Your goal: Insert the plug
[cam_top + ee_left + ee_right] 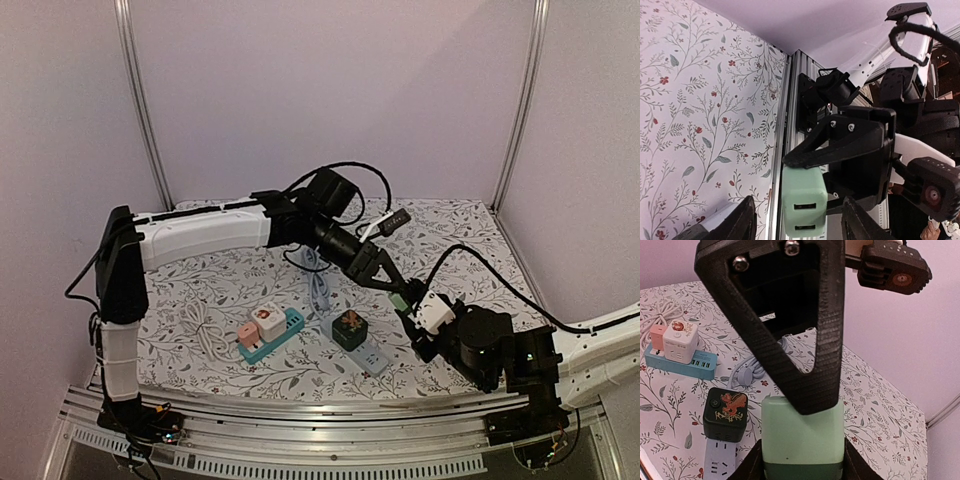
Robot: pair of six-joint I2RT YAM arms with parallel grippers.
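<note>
A pale green plug block (802, 432) with two slots on its end face (802, 207) is held above the table near the front right (401, 299). My right gripper (802, 467) is shut on it, one finger on each side (412, 310). My left gripper (800, 225) is open and straddles the same plug, with a gap on each side; its tips reach the plug in the top view (393, 288). One left finger (790, 325) crosses in front of the plug. A grey-blue power strip (376, 359) with free sockets lies below, also seen in the right wrist view (717, 465).
A black cube adapter (350, 328) sits on the grey-blue strip. A teal strip (283, 335) carries a white cube (268, 320) and a pink adapter (248, 334). A coiled white cable (205, 335) lies left, and a grey cable coil (318, 285) at centre. An aluminium rail (779, 150) runs along the table's front edge.
</note>
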